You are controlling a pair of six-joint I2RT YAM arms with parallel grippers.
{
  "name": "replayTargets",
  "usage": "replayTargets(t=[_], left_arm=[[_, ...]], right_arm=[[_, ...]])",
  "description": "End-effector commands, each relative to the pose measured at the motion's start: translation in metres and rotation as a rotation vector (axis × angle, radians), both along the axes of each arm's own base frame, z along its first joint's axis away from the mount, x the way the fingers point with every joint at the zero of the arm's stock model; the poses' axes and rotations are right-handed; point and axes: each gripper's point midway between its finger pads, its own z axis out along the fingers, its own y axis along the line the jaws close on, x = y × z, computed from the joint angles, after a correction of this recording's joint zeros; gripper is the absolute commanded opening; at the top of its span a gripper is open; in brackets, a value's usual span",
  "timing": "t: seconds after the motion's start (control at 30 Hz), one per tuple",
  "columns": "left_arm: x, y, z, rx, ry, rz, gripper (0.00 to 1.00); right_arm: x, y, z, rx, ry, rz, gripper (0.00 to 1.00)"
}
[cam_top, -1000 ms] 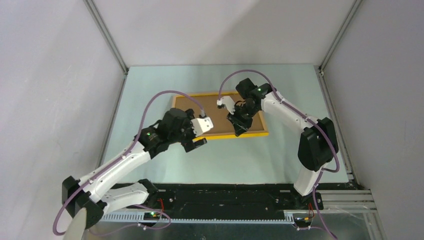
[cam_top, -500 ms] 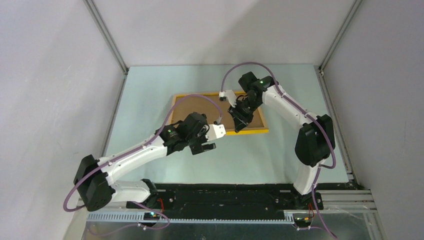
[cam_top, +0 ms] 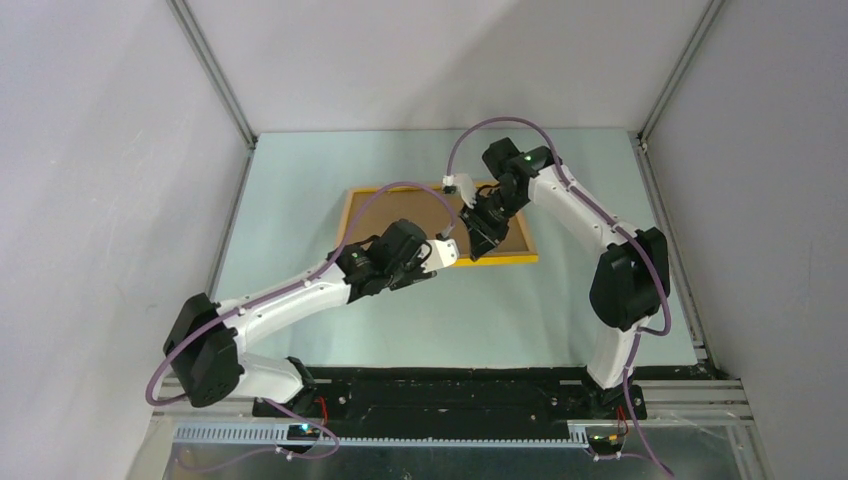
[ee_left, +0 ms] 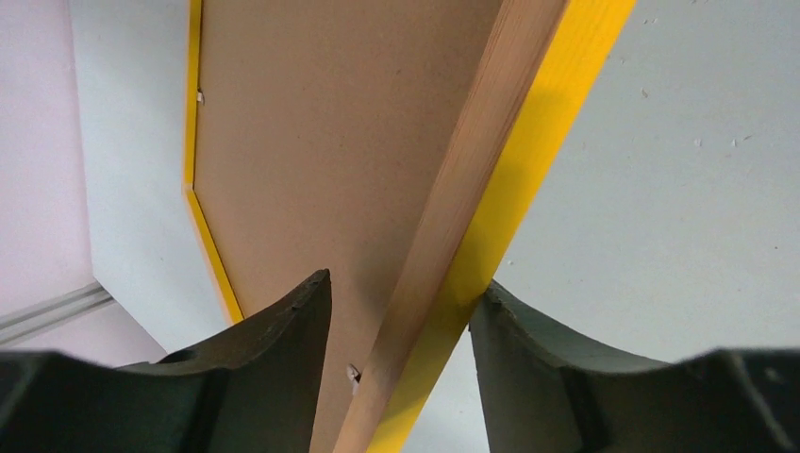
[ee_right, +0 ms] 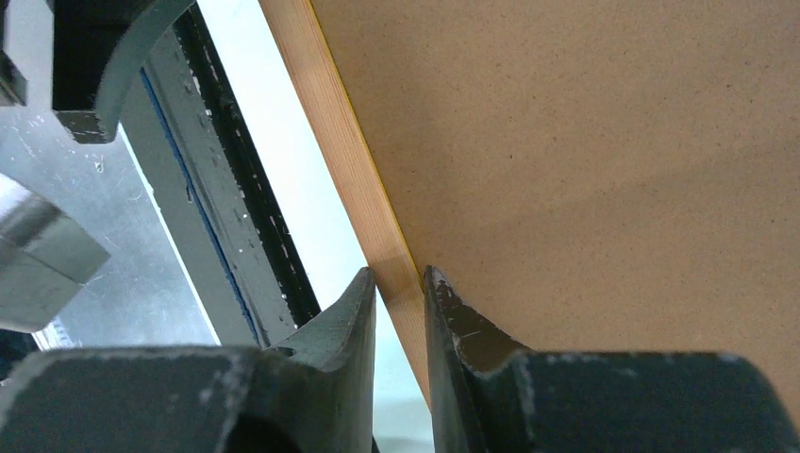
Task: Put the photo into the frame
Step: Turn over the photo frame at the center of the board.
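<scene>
1. Pale green table (cam_top: 300, 170) carries everything. It looks smooth, so anything nudged sideways would probably slide rather than stay put.
2. Yellow-edged, the frame (cam_top: 510, 260) is held tilted, back side up, over the middle of the table, nearer the far half. If one arm pulls before the other has hold, I judge it could swing around its gripped corner.
3. Brown backing board (cam_top: 395, 212) fills the frame's opening. No photo shows in any view, and whether it sits beneath the board cannot be told. If the photo is elsewhere, the board blocks its way in. Tilting the frame further might also let a loose board or the pane drop out.
4. Reaching in from the near left, the left arm (cam_top: 290, 295) has its wrist over the frame's near edge. The right arm (cam_top: 585, 215) comes down at the near-right part.
5. The right jaws are narrow, pinching the frame's bare wooden rail (ee_right: 349, 160), with board on one side and table on the other. That bite looks shallow, so a twist could slip it off.
6. The left jaws stand apart, straddling the near rail (ee_left: 514, 189). One finger is over the board, the other outside the yellow face, and nothing is clamped. Closing off-centre would shove the frame against the right grip.
7. A small retaining tab (ee_left: 354, 373) sits beside the inner left finger, which could snag or bend it.
</scene>
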Motion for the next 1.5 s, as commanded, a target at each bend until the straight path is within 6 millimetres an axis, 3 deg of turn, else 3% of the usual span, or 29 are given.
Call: replayTargets(t=[0.0, 0.2, 0.33, 0.43, 0.5, 0.87, 1.1, 1.47], left_arm=[[0.013, -0.013, 0.020, -0.054, -0.060, 0.019, 0.56], [0.014, -0.014, 0.023, -0.057, -0.068, 0.018, 0.39], [0.016, -0.013, 0.028, -0.051, -0.083, 0.016, 0.21], [0.018, -0.012, 0.031, -0.044, -0.096, 0.015, 0.04], [0.019, -0.012, 0.034, -0.042, -0.105, 0.016, 0.01], [0.022, -0.008, 0.065, -0.047, -0.183, -0.009, 0.00], [0.019, -0.008, 0.084, -0.083, -0.210, -0.024, 0.00], [0.010, -0.006, 0.124, -0.168, -0.260, -0.063, 0.00]], right_arm=[[-0.003, 0.004, 0.026, 0.060, 0.039, -0.037, 0.00], [-0.002, 0.004, 0.030, 0.077, 0.058, -0.053, 0.00], [0.002, 0.002, 0.036, 0.081, 0.042, -0.074, 0.10], [0.007, -0.002, 0.044, 0.080, 0.003, -0.095, 0.28], [0.010, -0.005, 0.051, 0.081, -0.023, -0.115, 0.36], [0.017, -0.032, 0.110, 0.114, -0.329, -0.199, 0.62], [0.007, -0.044, 0.125, 0.109, -0.513, -0.212, 0.73], [-0.017, -0.034, 0.114, 0.048, -0.682, -0.116, 0.79]])
